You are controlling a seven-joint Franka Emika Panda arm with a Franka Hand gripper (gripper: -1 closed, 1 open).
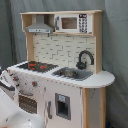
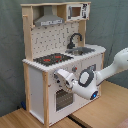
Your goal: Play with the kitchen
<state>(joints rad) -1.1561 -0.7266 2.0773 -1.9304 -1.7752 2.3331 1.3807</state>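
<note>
The kitchen (image 1: 65,50) is a tall white and light-wood toy with a grey hood (image 1: 40,26), a small microwave (image 1: 72,22), a black-red stovetop (image 1: 36,65), a sink (image 1: 72,73) and a black faucet (image 1: 84,59). In the second exterior view the kitchen (image 2: 55,35) stands on the second exterior view's left. My white arm reaches in from the second exterior view's right. My gripper (image 2: 61,77) is close against the kitchen's front panel, just above the windowed oven door (image 2: 64,97) and below the stovetop (image 2: 52,59). In the first exterior view the gripper (image 1: 9,81) shows at the first exterior view's left edge.
A grey curtain (image 1: 115,45) hangs behind the kitchen. In the second exterior view the kitchen stands on a wooden surface (image 2: 102,112) with a seam running across it. The white arm's elbow (image 2: 120,57) hangs over that surface's right side.
</note>
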